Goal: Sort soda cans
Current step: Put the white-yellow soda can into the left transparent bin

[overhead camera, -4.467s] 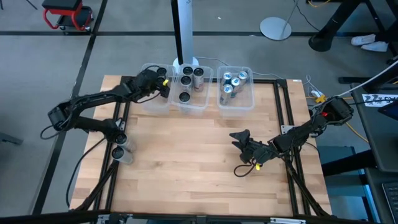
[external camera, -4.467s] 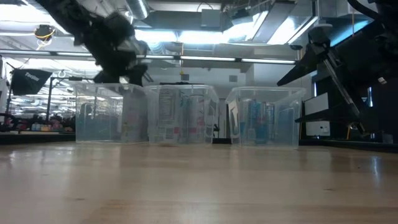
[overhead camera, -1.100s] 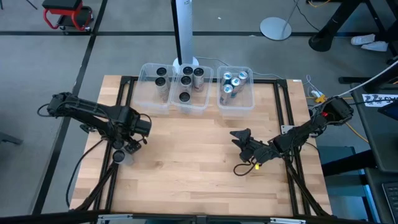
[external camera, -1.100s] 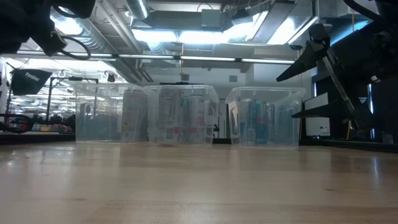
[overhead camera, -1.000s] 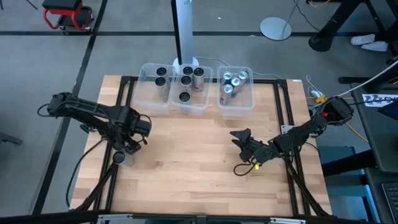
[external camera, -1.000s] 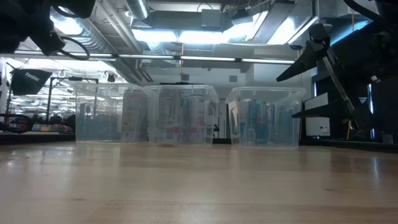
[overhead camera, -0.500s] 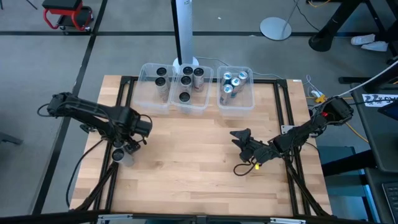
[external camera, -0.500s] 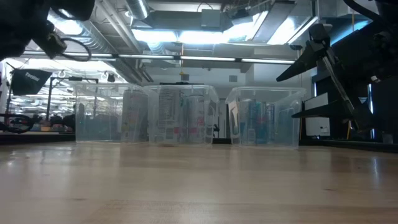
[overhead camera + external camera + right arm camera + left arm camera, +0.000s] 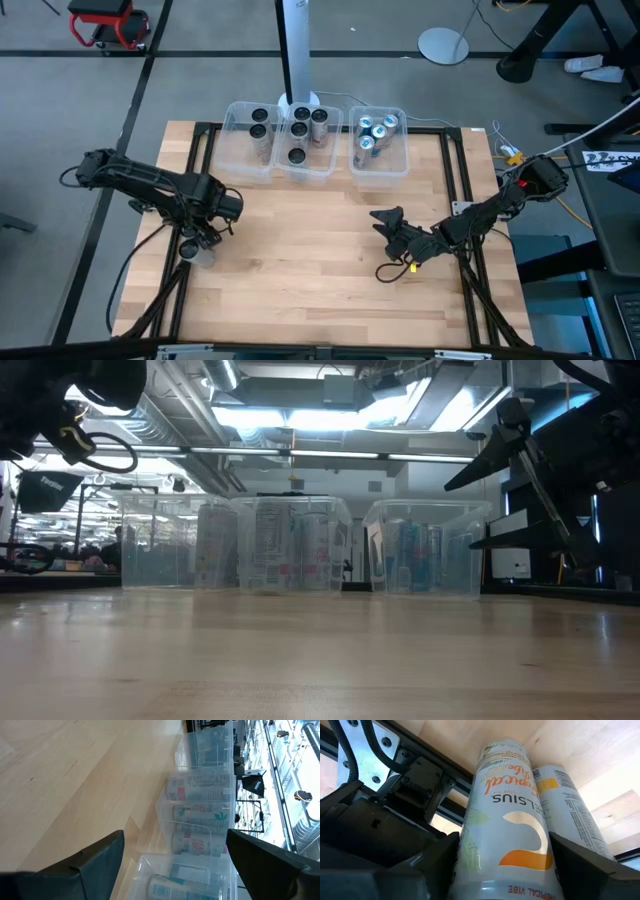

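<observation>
My left gripper (image 9: 502,865) has its fingers (image 9: 395,855) on either side of an orange-lettered can (image 9: 506,820), close to its sides (whether they press it I cannot tell). A second can (image 9: 570,805) stands just beside it, at the table's (image 9: 300,260) left edge. My right gripper (image 9: 385,220) waits mid-table, fingers spread wide. The sorted cans (image 9: 298,128) sit in clear bins (image 9: 378,170) at the far edge.

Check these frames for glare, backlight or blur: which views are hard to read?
Low view: bright ceiling lights backlight the clear plastic bins, and the arms are silhouettes. Left wrist view: the white soda can with orange lettering fills the frame between the left gripper fingers, its near end soft. High view: evenly lit.
</observation>
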You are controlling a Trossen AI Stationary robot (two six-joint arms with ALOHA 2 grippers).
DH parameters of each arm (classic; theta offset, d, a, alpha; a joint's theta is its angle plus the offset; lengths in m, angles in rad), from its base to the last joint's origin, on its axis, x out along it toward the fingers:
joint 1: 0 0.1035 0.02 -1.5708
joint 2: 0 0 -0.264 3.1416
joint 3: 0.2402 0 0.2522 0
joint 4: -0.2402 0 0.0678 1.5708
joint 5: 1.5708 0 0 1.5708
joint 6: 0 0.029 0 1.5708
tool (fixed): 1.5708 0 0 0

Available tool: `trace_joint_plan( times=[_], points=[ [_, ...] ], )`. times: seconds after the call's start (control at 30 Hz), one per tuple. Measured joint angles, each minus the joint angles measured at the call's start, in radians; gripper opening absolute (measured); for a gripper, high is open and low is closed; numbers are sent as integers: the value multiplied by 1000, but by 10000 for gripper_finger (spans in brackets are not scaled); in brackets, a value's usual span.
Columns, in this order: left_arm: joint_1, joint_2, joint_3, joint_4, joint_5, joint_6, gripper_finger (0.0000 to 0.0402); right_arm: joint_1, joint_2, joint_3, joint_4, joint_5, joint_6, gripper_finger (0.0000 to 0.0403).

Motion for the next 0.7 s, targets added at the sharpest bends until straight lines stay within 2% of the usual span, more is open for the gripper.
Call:
trace_joint_plan(
  times=[0.1, 0.37, 0.7],
  points=[
    [0, 0, 0, -1, 0, 16, 249, 0, 0, 0, 0, 0, 0, 348],
    [16, 0, 1, -2, -1, 16, 249, 0, 0, 0, 0, 0, 0, 348],
    [100, 1, 50, 80, -67, 82, 252, 0, 0, 0, 7, 0, 0, 348]
  ],
)
